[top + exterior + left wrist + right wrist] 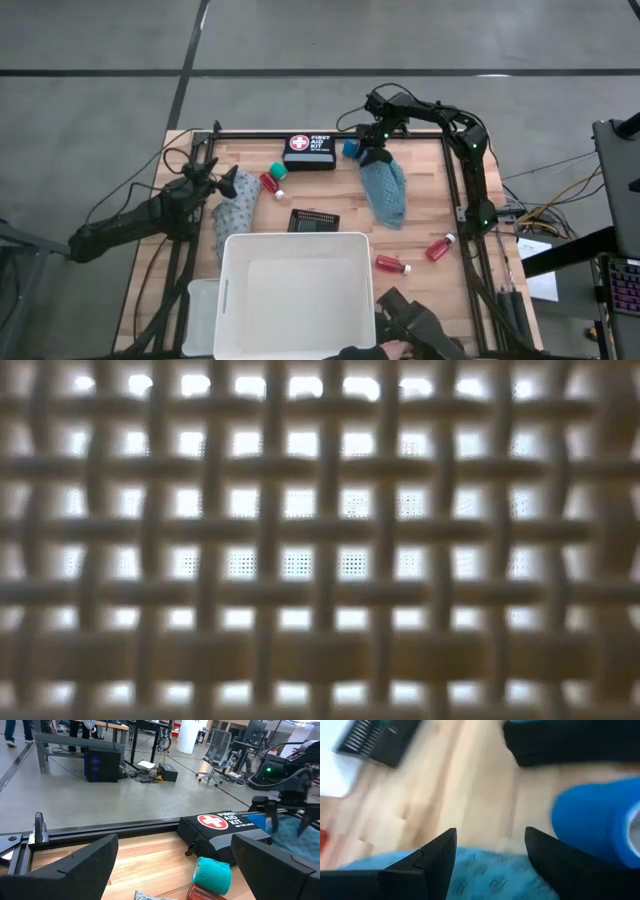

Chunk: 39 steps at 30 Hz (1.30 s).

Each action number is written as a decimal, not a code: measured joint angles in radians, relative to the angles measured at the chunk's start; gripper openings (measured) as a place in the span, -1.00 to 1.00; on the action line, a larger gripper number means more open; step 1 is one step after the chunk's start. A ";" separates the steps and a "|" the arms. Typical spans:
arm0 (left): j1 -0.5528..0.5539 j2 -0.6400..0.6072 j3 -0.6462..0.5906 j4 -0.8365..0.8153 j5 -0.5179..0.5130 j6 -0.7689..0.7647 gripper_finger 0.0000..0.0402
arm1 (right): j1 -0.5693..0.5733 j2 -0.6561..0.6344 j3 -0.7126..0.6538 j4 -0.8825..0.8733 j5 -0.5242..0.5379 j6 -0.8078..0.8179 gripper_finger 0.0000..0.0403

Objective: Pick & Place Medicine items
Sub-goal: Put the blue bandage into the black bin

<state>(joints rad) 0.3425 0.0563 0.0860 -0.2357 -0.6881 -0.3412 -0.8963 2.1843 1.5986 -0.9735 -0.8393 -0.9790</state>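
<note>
My right gripper (375,157) (490,837) stands open over the far end of the teal cloth (386,192) (485,875), which lies rumpled on the table. A blue roll of wrap stands just beside the fingers. My left gripper (228,183) waits open at the table's left, near the grey patterned cloth (233,212). A green roll of wrap and a red bottle (271,184) lie in front of it. Two more red bottles (392,264) (440,247) lie on the table at the near right. My right gripper comes at the teal cloth's far end (470,865) slanting down from the far right, one finger on either side of a strip of it. Whether the fingertips touch the cloth cannot be told.
A black first aid kit (310,151) (220,832) lies at the far edge. A black mesh tray (314,220) sits mid-table, and the big white tub (295,240) fills the near middle. A person's hand (385,350) shows at the near edge. A lattice blocks the low view.
</note>
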 joint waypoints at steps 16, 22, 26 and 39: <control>0.000 0.000 0.000 0.000 0.000 0.000 0.96 | 0.007 -0.072 0.017 -0.002 -0.022 -0.054 -0.02; 0.000 0.000 0.000 0.000 0.000 0.000 0.96 | 0.007 -0.072 0.016 0.054 0.053 -0.102 -0.04; 0.000 0.000 0.000 0.000 0.000 0.000 0.96 | 0.007 -0.072 0.014 0.091 0.134 -0.178 -0.04; 0.000 0.000 0.000 0.000 0.000 0.000 0.96 | 0.012 -0.072 -0.020 0.120 0.011 -0.259 -0.05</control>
<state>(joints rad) 0.3428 0.0563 0.0861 -0.2356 -0.6880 -0.3415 -0.8839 2.1120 1.5785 -0.8535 -0.8284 -1.2380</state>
